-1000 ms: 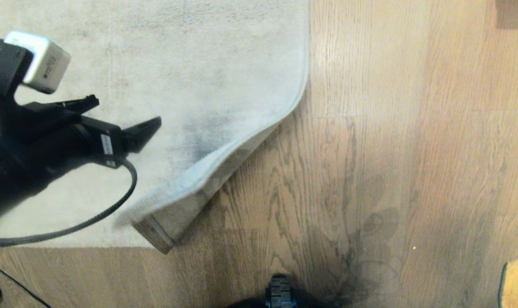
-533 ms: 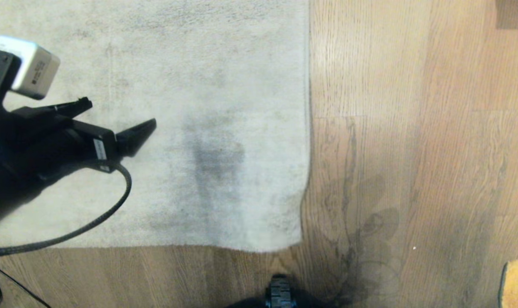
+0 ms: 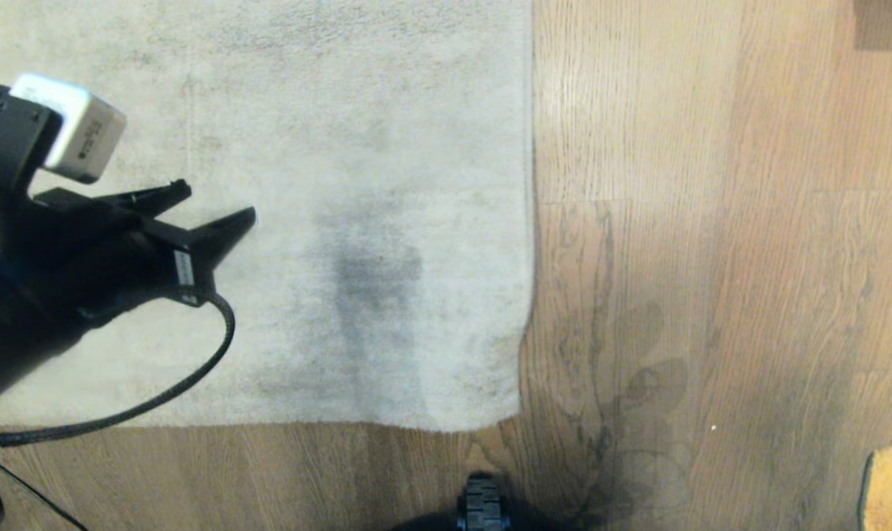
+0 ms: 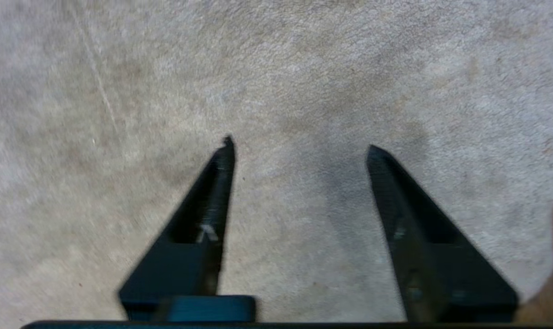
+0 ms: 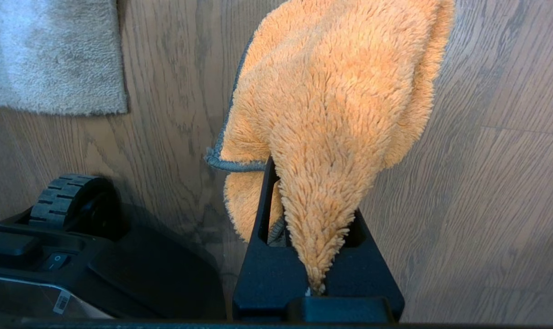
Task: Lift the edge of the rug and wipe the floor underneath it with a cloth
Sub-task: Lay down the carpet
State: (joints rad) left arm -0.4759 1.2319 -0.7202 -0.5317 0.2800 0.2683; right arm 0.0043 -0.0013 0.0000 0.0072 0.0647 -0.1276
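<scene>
Lying flat rug edge (image 3: pixel 525 221), base wheel (image 3: pixel 481 505) near

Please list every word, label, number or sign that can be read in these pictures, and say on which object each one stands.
No text can be read with certainty.
White camera box above the left claw: dark print on its side, too blurred to read.
White label on the left claw's body: too small to read.
Barcode sticker on the robot base: bars only, illegible.
Switch on the base: a small mark, perhaps "O", unsure.
</scene>
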